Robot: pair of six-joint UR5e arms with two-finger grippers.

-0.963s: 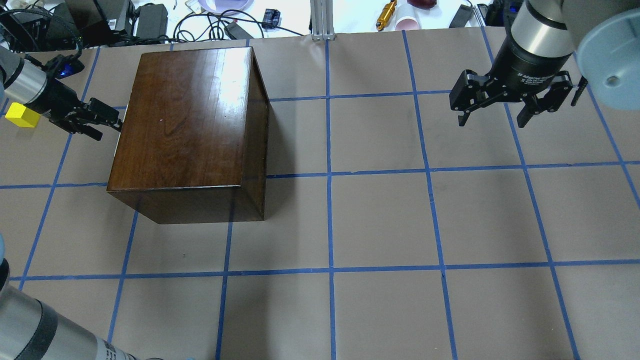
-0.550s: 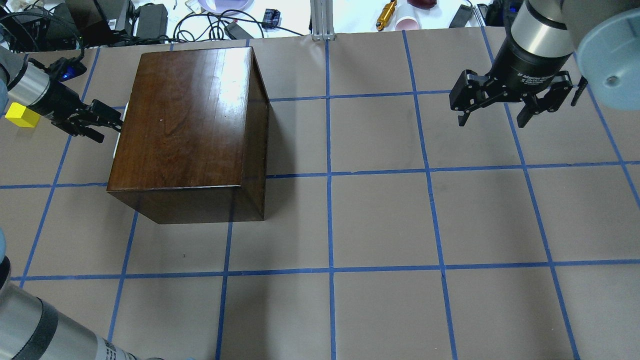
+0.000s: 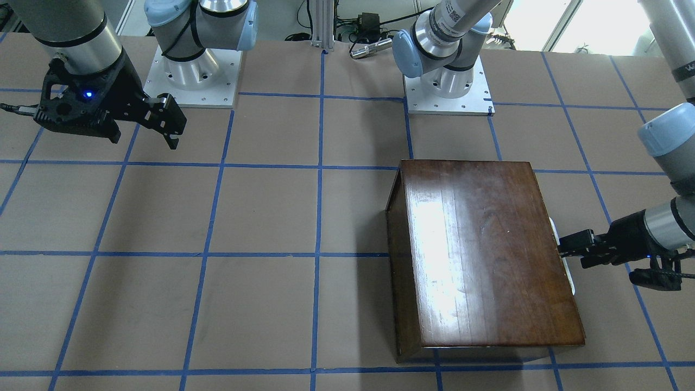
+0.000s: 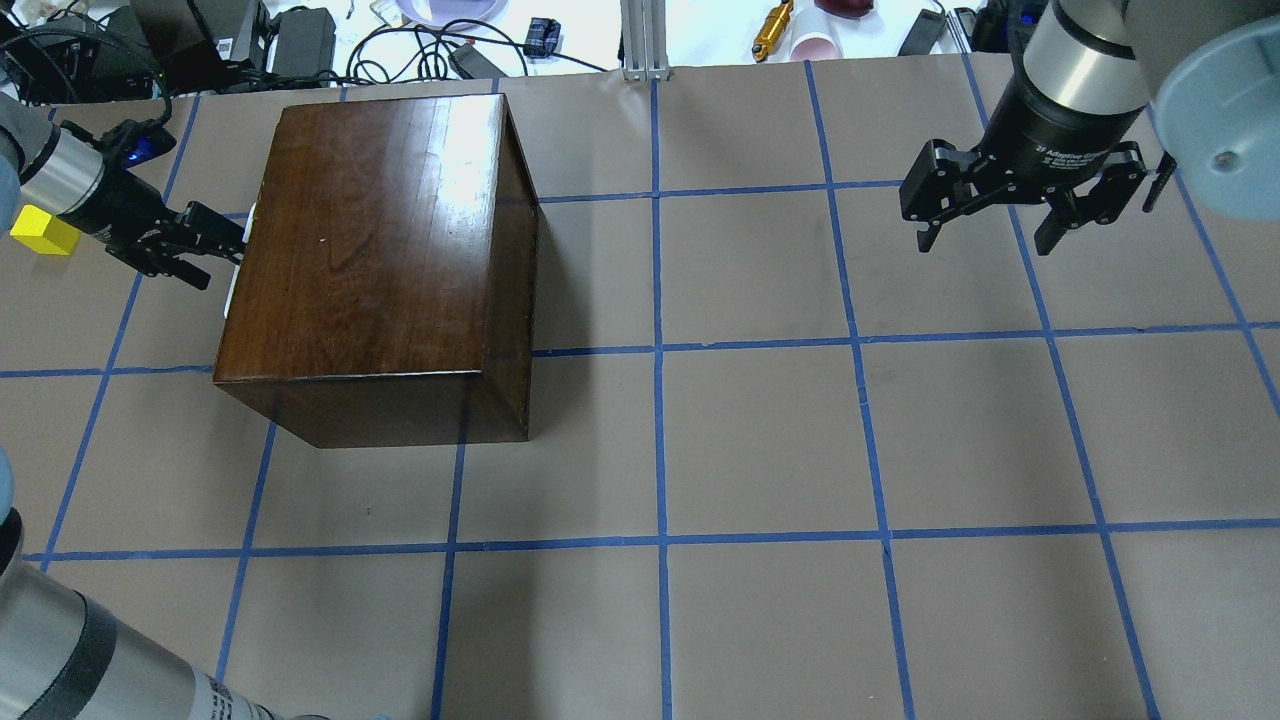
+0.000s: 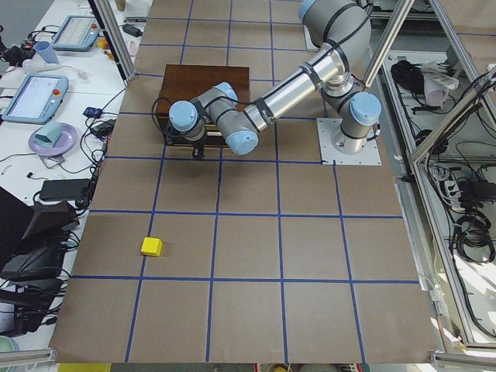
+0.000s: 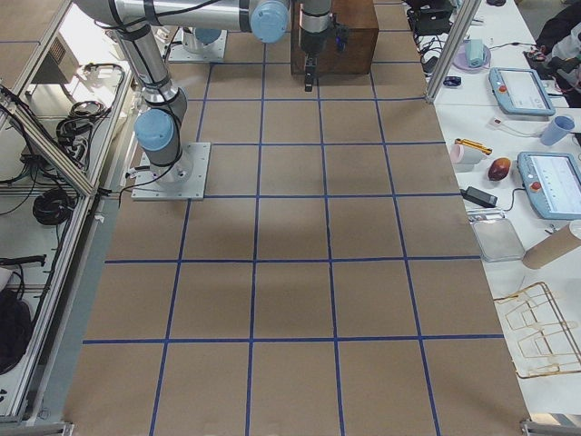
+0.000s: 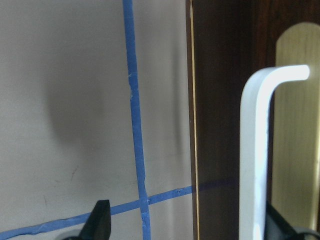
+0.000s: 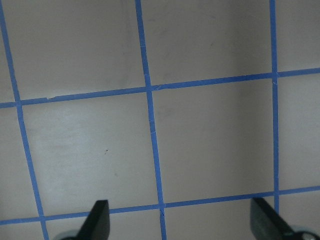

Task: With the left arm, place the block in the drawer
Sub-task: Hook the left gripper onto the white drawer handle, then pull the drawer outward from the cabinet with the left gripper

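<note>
The yellow block (image 4: pixel 40 232) lies on the table (image 4: pixel 760 440), beside the left arm's wrist and apart from the cabinet (image 4: pixel 370 230). The left gripper (image 4: pixel 222 264) is spread wide at the shut drawer (image 7: pixel 220 100), with the drawer's white handle (image 7: pixel 252 150) between its fingers. The right gripper (image 4: pixel 985 245) hangs spread and empty.

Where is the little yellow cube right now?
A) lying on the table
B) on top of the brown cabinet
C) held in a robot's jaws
A: the yellow cube lies on the table, well apart from the cabinet.
</note>
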